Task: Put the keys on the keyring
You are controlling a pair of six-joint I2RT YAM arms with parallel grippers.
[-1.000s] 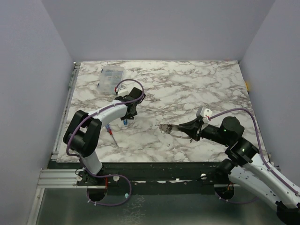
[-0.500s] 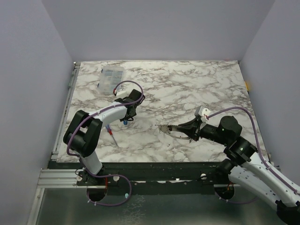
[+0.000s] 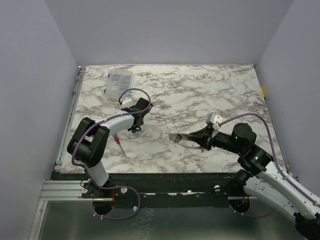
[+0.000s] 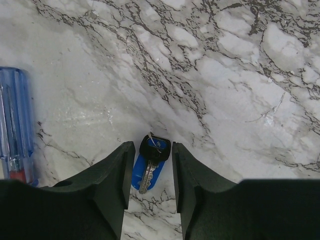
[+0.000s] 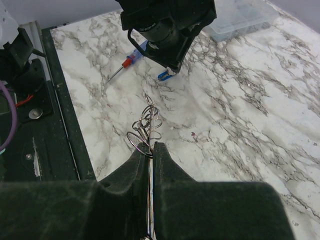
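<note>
Your left gripper (image 4: pixel 151 147) is released, its jaws set low over the marble table (image 4: pixel 240 100) on either side of the keys (image 4: pixel 149 165). A black-headed key lies across a blue-headed one, flat on the table between the fingers. A screwdriver (image 4: pixel 15 125) lies near them, off to one side. Your right gripper (image 5: pixel 151 148) is clenched on the keyring (image 5: pixel 145 127), whose wire coils stick out past the fingertips, well apart from the keys. A clear plastic box (image 3: pixel 119 83) sits at the far left of the table.
</note>
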